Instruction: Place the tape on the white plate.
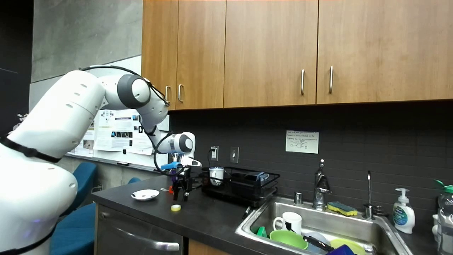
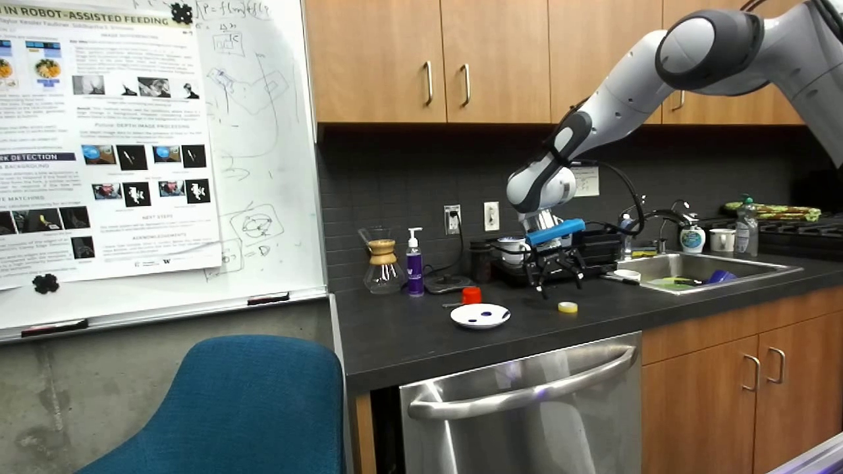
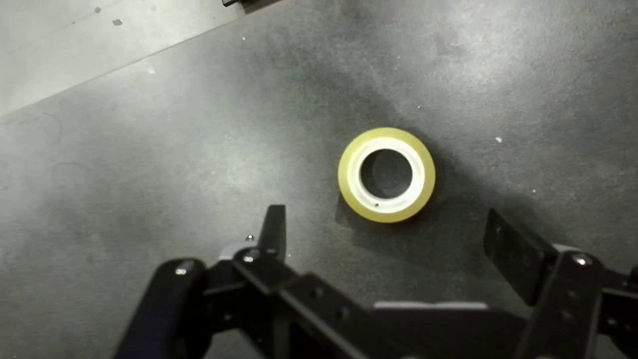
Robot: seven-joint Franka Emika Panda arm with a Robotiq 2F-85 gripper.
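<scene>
Wood-grain wall cabinets (image 1: 272,53) hang above a long dark grey bench (image 2: 395,339). A white jointed robot arm (image 1: 58,113) reaches over it. A stainless-steel sink (image 1: 320,224) is set into the bench, a black wire dish rack (image 1: 231,193) just beside. The black tool (image 3: 386,232) hangs above the bench, its jaws wide apart. A round white plate (image 2: 466,315) with dark blue spots lies flat. The small yellow roll of tape (image 3: 426,174), white-cored, lies on the bench near the tool, between plate and sink.
</scene>
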